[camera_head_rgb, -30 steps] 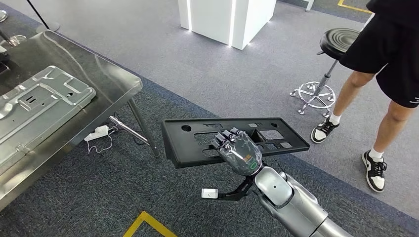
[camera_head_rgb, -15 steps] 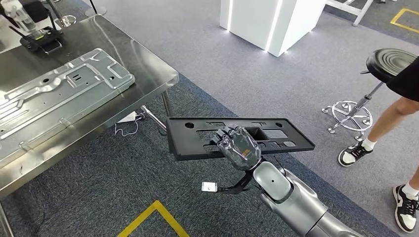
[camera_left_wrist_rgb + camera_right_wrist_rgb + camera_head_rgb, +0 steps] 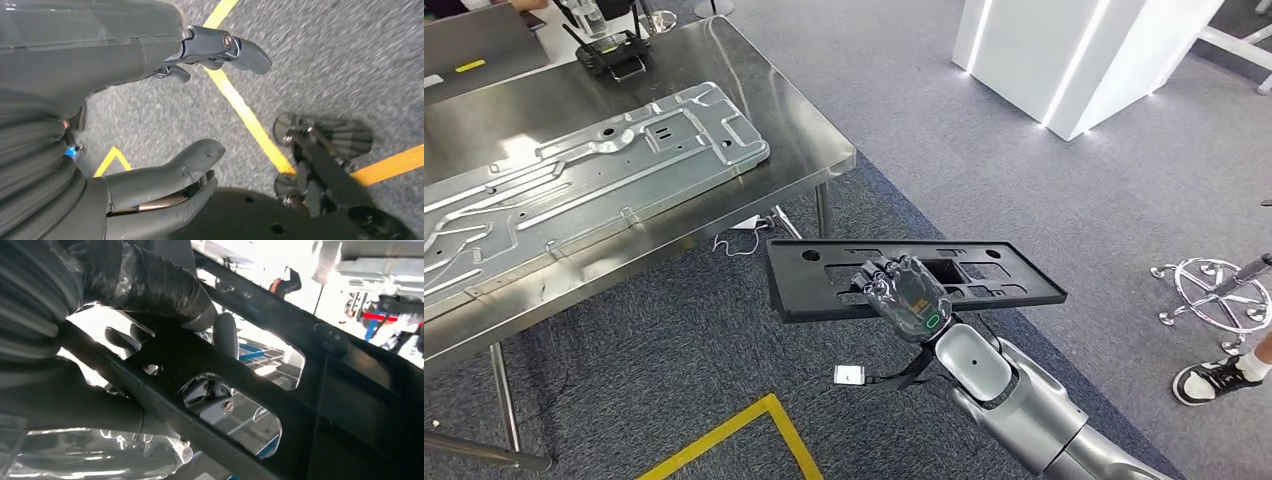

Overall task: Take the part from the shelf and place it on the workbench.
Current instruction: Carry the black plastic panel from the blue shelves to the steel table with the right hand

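My right hand (image 3: 906, 301) grips a long black plastic part (image 3: 984, 272) with several cutouts, holding it level above the carpet, to the right of the workbench. From the right wrist camera the same black part (image 3: 320, 390) crosses close in front, with my right hand (image 3: 150, 305) wrapped around its bar. The steel workbench (image 3: 814, 140) stands at the upper left, its corner a short way from the part's left end. In the left wrist view my left hand (image 3: 165, 115) hangs over the floor, fingers apart, holding nothing.
A large stamped metal panel (image 3: 594, 170) lies on the workbench, with a dark device (image 3: 614, 50) behind it. A white illuminated block (image 3: 1084, 60) stands at the upper right. A stool base (image 3: 1214, 290) and a person's shoe (image 3: 1214, 380) are at the right edge. Yellow floor tape (image 3: 744, 440) lies below.
The whole view has swung to the left: the workbench has slid toward the middle and the person and stool toward the right edge. My right hand still holds the black part the same way.
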`<act>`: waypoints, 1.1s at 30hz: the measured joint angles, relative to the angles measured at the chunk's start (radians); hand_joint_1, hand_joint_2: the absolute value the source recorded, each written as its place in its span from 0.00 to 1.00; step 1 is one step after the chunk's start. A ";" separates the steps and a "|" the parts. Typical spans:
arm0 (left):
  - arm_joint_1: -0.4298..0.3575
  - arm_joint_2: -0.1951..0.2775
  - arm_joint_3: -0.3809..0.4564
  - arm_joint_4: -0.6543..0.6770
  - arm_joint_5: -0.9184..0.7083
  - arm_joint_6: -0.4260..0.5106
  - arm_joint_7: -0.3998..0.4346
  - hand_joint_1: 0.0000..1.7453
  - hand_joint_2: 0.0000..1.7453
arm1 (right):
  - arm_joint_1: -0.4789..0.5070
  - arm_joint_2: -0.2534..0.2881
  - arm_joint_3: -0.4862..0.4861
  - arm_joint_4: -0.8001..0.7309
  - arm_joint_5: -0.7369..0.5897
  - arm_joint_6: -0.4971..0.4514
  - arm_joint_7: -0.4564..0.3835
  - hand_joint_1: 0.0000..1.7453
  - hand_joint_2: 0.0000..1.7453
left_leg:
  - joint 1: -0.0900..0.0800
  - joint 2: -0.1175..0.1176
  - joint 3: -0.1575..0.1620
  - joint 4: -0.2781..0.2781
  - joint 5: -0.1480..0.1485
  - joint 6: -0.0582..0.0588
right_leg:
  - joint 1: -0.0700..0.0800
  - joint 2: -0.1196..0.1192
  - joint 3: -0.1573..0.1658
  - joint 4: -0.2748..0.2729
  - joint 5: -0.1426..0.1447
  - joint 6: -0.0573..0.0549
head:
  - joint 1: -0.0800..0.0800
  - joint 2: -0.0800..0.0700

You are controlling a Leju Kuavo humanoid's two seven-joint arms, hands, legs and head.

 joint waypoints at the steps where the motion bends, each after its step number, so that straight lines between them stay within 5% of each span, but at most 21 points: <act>1: 0.001 0.001 0.000 0.000 0.000 0.000 0.002 0.00 1.00 | -0.011 0.001 0.003 0.001 -0.001 0.017 -0.001 1.00 1.00 | -0.002 0.027 -0.007 0.014 -0.009 -0.006 | -0.001 -0.013 0.003 -0.004 0.001 -0.007 | -0.001 0.000; 4: -0.002 0.001 -0.001 0.000 0.000 -0.002 0.007 0.00 1.00 | -0.056 0.001 0.019 0.010 -0.017 0.091 -0.011 1.00 1.00 | 0.000 0.127 -0.084 0.169 -0.088 -0.019 | 0.002 -0.057 0.009 -0.011 0.000 -0.022 | -0.003 0.000; 6: -0.005 0.000 -0.001 0.000 0.000 -0.003 0.008 0.00 1.00 | -0.091 0.002 0.040 0.020 -0.028 0.156 -0.021 1.00 1.00 | 0.006 0.138 -0.138 0.270 -0.119 -0.025 | 0.004 -0.088 0.010 -0.010 -0.003 -0.024 | -0.003 0.000; 7: -0.006 0.000 -0.001 0.000 0.000 -0.004 0.008 0.00 1.00 | -0.109 0.003 0.051 0.024 -0.032 0.183 -0.024 1.00 1.00 | 0.007 0.140 -0.141 0.273 -0.107 -0.027 | 0.004 -0.103 0.011 -0.010 -0.005 -0.023 | -0.003 0.000; 11: -0.006 0.001 -0.002 0.000 0.000 -0.004 0.008 0.00 1.00 | -0.166 0.011 0.081 0.034 -0.036 0.223 -0.028 1.00 1.00 | -0.001 0.195 -0.016 0.040 0.001 -0.019 | 0.008 -0.157 0.028 -0.009 -0.019 -0.008 | -0.003 0.000; 13: -0.008 0.001 -0.002 0.000 0.000 -0.004 0.009 0.00 1.00 | -0.190 0.012 0.096 0.040 -0.036 0.225 -0.028 1.00 1.00 | -0.010 0.203 0.003 -0.003 0.002 -0.005 | 0.012 -0.181 0.034 -0.011 -0.024 0.003 | -0.002 0.000; 14: -0.007 0.001 -0.003 0.000 0.000 -0.004 0.010 0.00 1.00 | -0.201 0.013 0.104 0.042 -0.036 0.228 -0.029 1.00 1.00 | -0.009 0.188 0.002 -0.005 0.004 0.002 | 0.013 -0.193 0.038 -0.013 -0.026 0.008 | -0.002 0.000; 15: -0.005 0.000 -0.003 0.000 0.000 -0.004 0.011 0.00 1.00 | -0.211 0.014 0.113 0.045 -0.037 0.232 -0.029 1.00 1.00 | -0.007 0.176 0.003 -0.007 0.005 0.008 | 0.011 -0.190 0.041 -0.013 -0.030 0.014 | -0.002 0.000; 17: -0.001 0.000 -0.004 0.000 0.000 -0.005 0.014 0.00 1.00 | -0.226 0.016 0.124 0.050 -0.039 0.242 -0.027 1.00 1.00 | 0.000 0.153 0.009 -0.015 0.008 0.019 | 0.006 -0.135 0.031 0.015 -0.052 0.024 | -0.001 0.000; 19: -0.004 -0.001 -0.004 0.000 0.001 -0.005 0.016 0.00 1.00 | -0.238 0.016 0.132 0.055 -0.043 0.256 -0.026 1.00 1.00 | 0.003 0.134 0.012 -0.018 0.008 0.026 | 0.003 -0.068 -0.023 0.115 -0.101 0.027 | -0.001 0.000; 21: -0.007 -0.001 -0.004 0.000 0.003 -0.005 0.018 0.00 1.00 | -0.243 0.014 0.144 0.062 -0.048 0.269 -0.025 1.00 1.00 | 0.002 0.107 0.013 -0.018 0.007 0.030 | 0.004 -0.054 -0.096 0.236 -0.136 0.027 | -0.001 0.000; 22: -0.008 -0.001 -0.004 0.000 0.003 -0.006 0.019 0.00 1.00 | -0.244 0.014 0.150 0.067 -0.050 0.272 -0.024 1.00 1.00 | 0.001 0.092 0.014 -0.017 0.006 0.031 | 0.005 -0.053 -0.117 0.261 -0.129 0.026 | -0.001 0.000; 24: -0.006 -0.001 -0.004 0.000 0.003 -0.009 0.023 0.00 1.00 | -0.246 0.013 0.162 0.076 -0.052 0.274 -0.023 1.00 1.00 | 0.000 0.061 0.019 -0.016 0.004 0.030 | 0.005 -0.044 -0.107 0.202 -0.063 0.021 | -0.001 0.000; 26: -0.005 -0.002 -0.004 0.000 0.003 -0.012 0.026 0.00 1.00 | -0.255 0.012 0.170 0.083 -0.053 0.275 -0.020 1.00 1.00 | 0.000 0.033 0.017 -0.010 0.000 0.024 | 0.001 0.007 -0.060 0.075 0.007 0.011 | -0.001 0.000; 28: -0.005 -0.002 -0.004 -0.001 0.002 -0.016 0.028 0.00 1.00 | -0.268 0.010 0.176 0.089 -0.054 0.275 -0.016 1.00 1.00 | 0.005 0.007 0.008 -0.006 -0.001 0.013 | 0.000 0.047 -0.035 0.008 0.026 0.005 | -0.001 0.000; 30: -0.004 -0.001 -0.005 -0.001 0.001 -0.019 0.030 0.00 1.00 | -0.278 0.012 0.183 0.095 -0.055 0.278 -0.012 1.00 1.00 | 0.011 -0.016 0.001 -0.009 0.001 -0.002 | 0.002 0.032 -0.028 -0.001 0.022 -0.001 | -0.001 0.000; 31: -0.002 -0.001 -0.005 -0.001 0.001 -0.020 0.030 0.00 1.00 | -0.283 0.013 0.186 0.097 -0.055 0.279 -0.010 1.00 1.00 | 0.009 0.000 -0.001 -0.004 -0.002 -0.008 | 0.001 0.018 -0.023 -0.007 0.022 -0.006 | -0.001 0.000; 33: -0.002 0.000 -0.006 -0.001 0.001 -0.021 0.031 0.00 1.00 | -0.293 0.014 0.190 0.103 -0.056 0.281 -0.007 1.00 1.00 | 0.005 0.068 -0.027 0.051 -0.031 -0.018 | -0.001 -0.013 -0.011 -0.017 0.022 -0.019 | -0.006 0.000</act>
